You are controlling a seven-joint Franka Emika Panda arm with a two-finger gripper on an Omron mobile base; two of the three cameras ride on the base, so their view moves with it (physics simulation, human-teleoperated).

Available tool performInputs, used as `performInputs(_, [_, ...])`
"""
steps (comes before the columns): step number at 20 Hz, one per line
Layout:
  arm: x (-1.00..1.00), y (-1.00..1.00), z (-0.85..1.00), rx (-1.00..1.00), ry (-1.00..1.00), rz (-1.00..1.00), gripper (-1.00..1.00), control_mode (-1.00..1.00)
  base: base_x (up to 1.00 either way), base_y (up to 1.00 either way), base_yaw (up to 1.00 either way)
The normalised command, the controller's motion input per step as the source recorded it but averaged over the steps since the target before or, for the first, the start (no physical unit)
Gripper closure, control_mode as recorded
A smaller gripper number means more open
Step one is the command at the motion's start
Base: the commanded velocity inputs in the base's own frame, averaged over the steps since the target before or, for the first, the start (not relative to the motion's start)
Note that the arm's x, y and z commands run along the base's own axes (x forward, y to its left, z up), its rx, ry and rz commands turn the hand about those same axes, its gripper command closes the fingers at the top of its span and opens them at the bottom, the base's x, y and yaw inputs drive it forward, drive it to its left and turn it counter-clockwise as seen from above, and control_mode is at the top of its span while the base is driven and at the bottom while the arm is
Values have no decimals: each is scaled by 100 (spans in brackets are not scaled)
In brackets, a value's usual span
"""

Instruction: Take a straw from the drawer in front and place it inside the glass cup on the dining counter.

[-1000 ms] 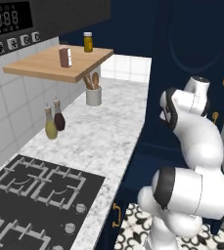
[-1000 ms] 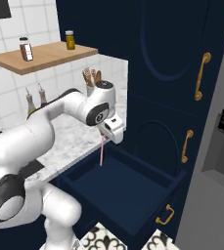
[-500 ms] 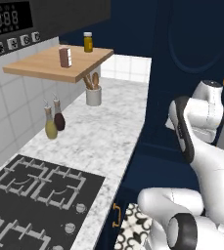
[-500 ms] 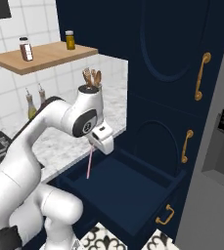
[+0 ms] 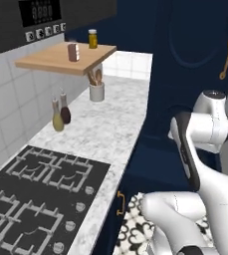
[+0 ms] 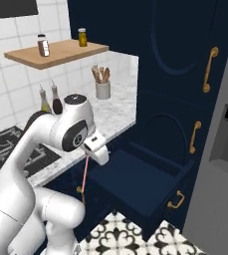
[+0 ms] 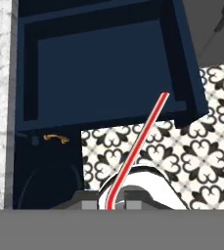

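My gripper (image 6: pixel 89 155) hangs off the worktop's corner, left of the open navy drawer (image 6: pixel 135 180), and is shut on the straw (image 6: pixel 84 175). The straw is a thin pinkish-red stick that points down from the fingers toward the floor. In the hand view the straw (image 7: pixel 139 141) runs up from between the fingertips of the gripper (image 7: pixel 111 199), across the patterned floor, to the front edge of the drawer (image 7: pixel 103 73). The drawer's inside looks bare. The glass cup and the dining counter are out of view.
A marbled worktop (image 5: pixel 110 124) carries a black stove (image 5: pixel 41 189), two bottles (image 5: pixel 60 113) and a utensil pot (image 5: pixel 96 89). A wooden shelf (image 5: pixel 60 59) hangs above it. Tall navy cabinets with gold handles (image 6: pixel 210 69) stand behind the drawer, a grey appliance (image 6: pixel 225 149) to the right.
The arm has swung back toward the base and lower, carrying the straw from above the drawer to beside the worktop's corner. The grip stays shut.
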Motion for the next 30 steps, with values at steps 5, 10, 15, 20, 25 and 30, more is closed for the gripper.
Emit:
performInputs(5, [0, 0, 0, 0, 0, 0, 100, 100, -89, -1, -50])
performInputs(10, [0, 0, 0, 0, 0, 0, 100, 100, -22, -1, -88])
performInputs(15, [0, 0, 0, 0, 0, 0, 100, 100, -19, -10, -86])
performInputs(20, [0, 0, 0, 0, 0, 0, 100, 100, -19, -39, -77])
performInputs(25, [0, 0, 0, 0, 0, 0, 100, 100, -5, -78, -65])
performInputs(30, [0, 0, 0, 0, 0, 0, 100, 100, 1, -98, -52])
